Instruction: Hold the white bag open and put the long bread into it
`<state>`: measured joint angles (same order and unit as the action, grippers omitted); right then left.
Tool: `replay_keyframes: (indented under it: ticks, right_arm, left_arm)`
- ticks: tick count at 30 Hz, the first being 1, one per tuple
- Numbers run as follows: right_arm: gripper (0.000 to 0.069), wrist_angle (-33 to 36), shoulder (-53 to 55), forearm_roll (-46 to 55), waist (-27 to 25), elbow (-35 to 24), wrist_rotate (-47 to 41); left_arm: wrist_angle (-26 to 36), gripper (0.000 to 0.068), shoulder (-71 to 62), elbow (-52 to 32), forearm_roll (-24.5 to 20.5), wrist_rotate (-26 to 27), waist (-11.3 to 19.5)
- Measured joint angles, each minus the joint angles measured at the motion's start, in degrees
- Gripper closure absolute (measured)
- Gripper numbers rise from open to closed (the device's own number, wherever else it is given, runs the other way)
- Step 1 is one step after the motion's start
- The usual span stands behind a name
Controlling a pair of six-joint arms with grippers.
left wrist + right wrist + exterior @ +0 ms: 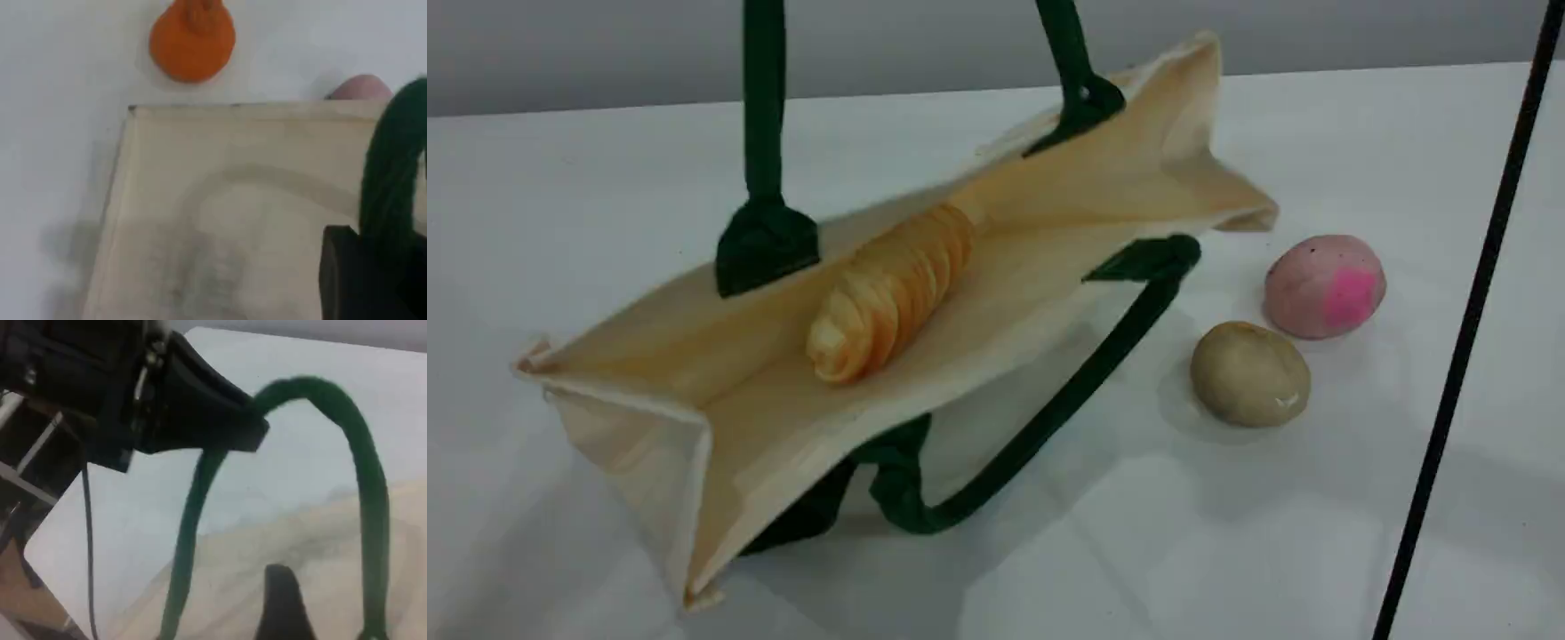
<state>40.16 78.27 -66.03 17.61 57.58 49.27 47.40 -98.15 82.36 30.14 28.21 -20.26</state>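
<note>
The long bread lies inside the white bag, lengthwise along the fold between the two panels, just within the mouth. I judge the placing step done. The bag lies on its side on the table with its mouth towards the scene camera.

The mouth gapes because the upper handle is drawn straight up out of the top of the scene view. That lifts the upper panel away from the lower one. The lower handle lies slack on the table in front of the bag, which leaves the lower panel flat as a floor for the loaf.

In the right wrist view, the left gripper sits at the crown of the raised handle, and the green rope arches out of it on both sides. I cannot tell whether its jaws are clamped on the rope or whether the rope only hangs across a finger.

The right gripper hovers above the bag's panel, near the handle loop. Its jaws are spread wide and nothing is visible between them.

A pink bun and a beige bun rest on the table just beside the bag's right end. An orange item lies beyond the bag's far edge. None of them touches the bag.
</note>
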Motion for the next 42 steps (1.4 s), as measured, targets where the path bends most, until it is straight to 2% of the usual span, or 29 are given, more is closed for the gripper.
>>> replay_keyframes:
  ticks: [3, 9, 14, 22, 26, 32, 42]
  right_arm:
    - [0.0261, 0.0, 0.0, 0.1, 0.0, 0.0, 0.0]
    - [0.0261, 0.6, 0.0, 0.2, 0.0, 0.0, 0.0]
    - [0.0261, 0.7, 0.0, 0.8, 0.0, 0.0, 0.0]
    - [0.0261, 0.9, 0.0, 1.1, 0.0, 0.0, 0.0]
    - [0.0261, 2.1, -1.4, 4.4, 0.0, 0.0, -0.9]
    - [0.0261, 2.4, -6.8, 12.7, 0.0, 0.0, -6.4]
    - [0.0261, 4.7, -20.9, 31.4, 0.0, 0.0, -20.8]
  left_arm:
    - [0.6, 0.0471, -1.5, 0.0, -0.5, 0.5, 0.0]
    - [0.6, 0.0328, -2.0, 0.0, -4.5, 0.9, 0.1]
    - [1.0, 0.0257, -1.7, 0.0, -6.0, 0.9, 0.1]
    - [1.6, 0.0248, 4.0, 0.0, -6.2, -0.1, 0.1]
    - [3.1, 0.0248, 8.1, 0.1, -6.2, -0.7, 0.1]
    - [6.4, 0.0248, 13.1, 0.1, -6.2, -1.3, 0.1]
    - [17.6, 0.0248, 19.1, 0.1, -6.2, -5.2, 0.1]
